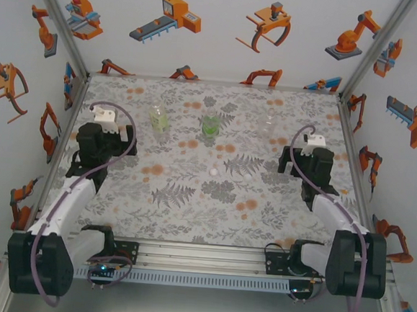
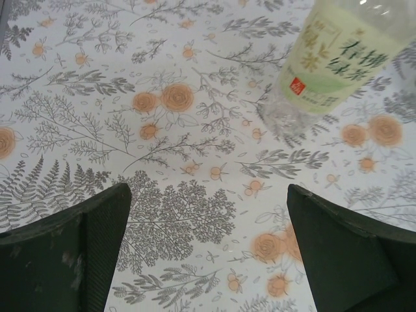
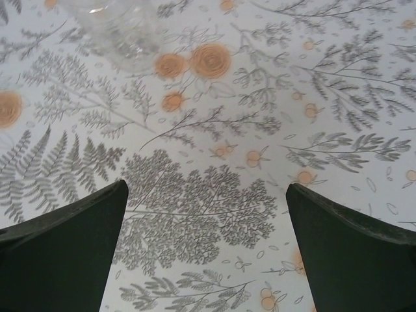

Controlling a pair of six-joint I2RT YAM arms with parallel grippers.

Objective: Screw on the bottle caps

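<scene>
The left pincer (image 2: 208, 195) hangs over the cloth (image 1: 176, 204) with its jaws spread wide and nothing between them. The right pincer (image 3: 207, 192) is the same, wide and empty. Just ahead and to the right of the left one stands the yellow bottle (image 2: 338, 55), its label facing the wrist. Ahead and to the left of the right one is the base of the clear bottle (image 3: 117, 32).

From above, the three stand upright in a row across the far half of the table, well apart, with the green bottle (image 1: 210, 126) in the middle. A white cap (image 1: 213, 171) lies on the cloth nearer than the green bottle, between the two arms. The other two caps I cannot pick out against the flowers.

To my eye a cap must be fetched first. It is tiny and flat, so the jaws should come straight down and close across its rim. The other arm would do well to hold a bottle low on its body, since such light bottles will likely spin or tip under a twist. Set the cap square on the neck before turning. Nothing lies between pincers and cap; the busy print is the main nuisance.
</scene>
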